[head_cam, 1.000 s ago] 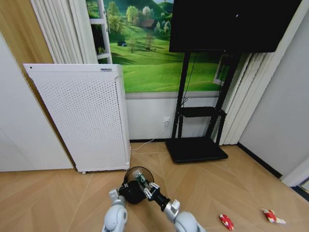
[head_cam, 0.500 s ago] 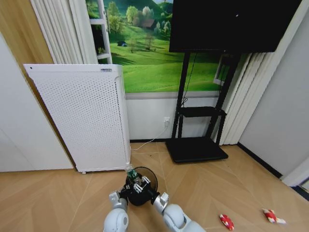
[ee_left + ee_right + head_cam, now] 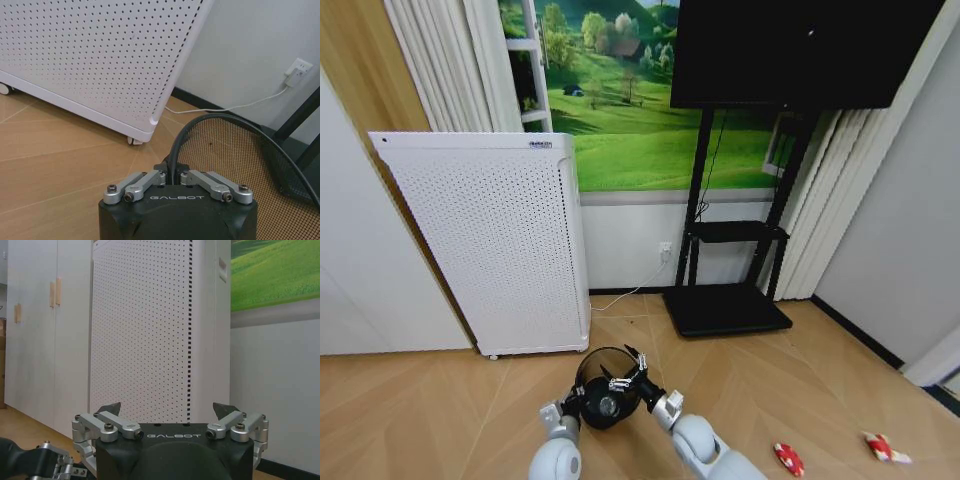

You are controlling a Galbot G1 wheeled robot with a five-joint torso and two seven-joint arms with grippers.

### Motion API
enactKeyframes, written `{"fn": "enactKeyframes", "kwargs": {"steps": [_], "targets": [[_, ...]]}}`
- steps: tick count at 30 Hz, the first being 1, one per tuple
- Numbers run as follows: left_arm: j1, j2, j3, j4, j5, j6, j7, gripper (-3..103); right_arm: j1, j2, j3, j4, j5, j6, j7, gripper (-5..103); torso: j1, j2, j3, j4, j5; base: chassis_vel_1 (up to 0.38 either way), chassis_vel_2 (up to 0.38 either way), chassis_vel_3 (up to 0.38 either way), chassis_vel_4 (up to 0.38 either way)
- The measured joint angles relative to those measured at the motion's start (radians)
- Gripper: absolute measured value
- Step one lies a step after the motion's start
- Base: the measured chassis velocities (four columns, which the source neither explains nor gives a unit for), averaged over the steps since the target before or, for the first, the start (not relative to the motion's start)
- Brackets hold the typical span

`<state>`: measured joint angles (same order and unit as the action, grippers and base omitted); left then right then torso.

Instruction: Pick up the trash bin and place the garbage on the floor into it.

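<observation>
The trash bin (image 3: 605, 385), a small black wire-mesh basket, hangs tilted just above the floor. My left gripper (image 3: 572, 405) is shut on its rim (image 3: 172, 150), and the mesh wall (image 3: 235, 160) stretches away from the fingers. Over the bin's far edge my right gripper (image 3: 628, 372) stands open; in the right wrist view (image 3: 169, 408) the fingers are spread wide with nothing between them. Two red-and-white wrappers of the garbage lie on the floor at the right, one (image 3: 788, 458) nearer me and one (image 3: 882, 447) farther right. A pale shape lies low in the bin; I cannot tell what it is.
A tall white perforated appliance (image 3: 495, 245) on casters stands just behind the bin to the left. A black TV stand (image 3: 725, 305) with a screen is at the back right, with a white cable (image 3: 240, 105) running to a wall socket. Bare wood floor (image 3: 800, 390) lies to the right.
My right gripper held a green-labelled bottle over the bin and has opened; the bottle is no longer between its fingers. The left gripper and bin have hardly moved.
</observation>
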<state>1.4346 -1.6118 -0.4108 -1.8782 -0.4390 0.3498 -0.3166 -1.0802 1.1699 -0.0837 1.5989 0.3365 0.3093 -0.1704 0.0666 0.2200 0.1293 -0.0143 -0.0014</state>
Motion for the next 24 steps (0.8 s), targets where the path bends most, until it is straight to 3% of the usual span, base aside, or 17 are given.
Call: {"fn": "enactKeyframes", "kwargs": {"steps": [6,8,13,20,23,24], "targets": [[0.012,0.000,-0.003,-0.024,0.019,-0.011,0.004,7,-0.006,0.000,0.025,0.000,-0.001,0.019,-0.002,100,0.000,0.000,0.000,-0.0002,0.0006,0.000,0.000,0.000,0.000],[0.027,0.001,-0.030,-0.031,0.059,-0.039,0.013,7,-0.012,0.011,0.059,-0.025,-0.054,0.052,-0.003,100,0.000,0.000,0.000,-0.0002,0.0010,0.000,0.000,0.000,0.000],[0.078,0.016,-0.078,-0.078,0.072,-0.057,0.026,7,-0.021,0.011,0.128,-0.067,-0.047,0.065,0.002,100,0.000,0.000,0.000,-0.0002,0.0012,0.000,0.000,0.000,0.000],[0.177,0.048,-0.175,-0.182,0.042,-0.066,0.025,7,-0.020,-0.001,0.231,-0.135,0.008,0.070,0.002,100,0.000,0.000,0.000,-0.0002,0.0012,0.000,0.000,0.000,0.000],[0.322,0.081,-0.293,-0.362,-0.044,-0.075,0.021,7,-0.037,0.008,0.329,-0.243,0.019,0.086,-0.003,100,0.000,0.000,0.000,-0.0001,0.0014,0.000,0.000,0.000,0.000],[0.322,0.081,-0.293,-0.362,-0.044,-0.075,0.021,7,-0.037,0.008,0.329,-0.243,0.019,0.086,-0.003,100,0.000,0.000,0.000,-0.0001,0.0014,0.000,0.000,0.000,0.000]]}}
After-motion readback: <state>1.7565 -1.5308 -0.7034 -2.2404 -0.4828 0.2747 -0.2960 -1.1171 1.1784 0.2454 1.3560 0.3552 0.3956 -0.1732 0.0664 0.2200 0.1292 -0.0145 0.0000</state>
